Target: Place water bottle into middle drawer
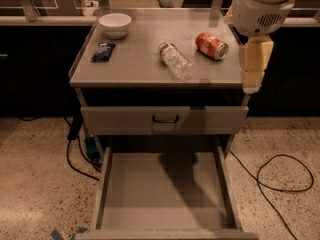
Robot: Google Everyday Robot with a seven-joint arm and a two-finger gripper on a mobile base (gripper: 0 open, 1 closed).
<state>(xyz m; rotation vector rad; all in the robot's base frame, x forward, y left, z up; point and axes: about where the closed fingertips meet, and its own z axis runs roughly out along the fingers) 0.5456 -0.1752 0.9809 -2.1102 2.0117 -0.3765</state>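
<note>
On the grey table (135, 70), the water bottle (176, 60) lies on its side near the middle, a red soda can (211, 46) just right of it, a white bowl (115, 25) and dark packet (103, 51) further left. Below, the middle drawer (134, 196) stands open above speckled floor (35, 189) and black cables (68, 153). The pincer (255, 66) hangs at the table's right edge, spread wide open.

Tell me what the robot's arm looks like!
The arm is a fat, rounded white shell with a patch of little vent slots. Under it hangs the gripper, a pale cream blocky piece, beside the right edge of the cabinet top.
</note>
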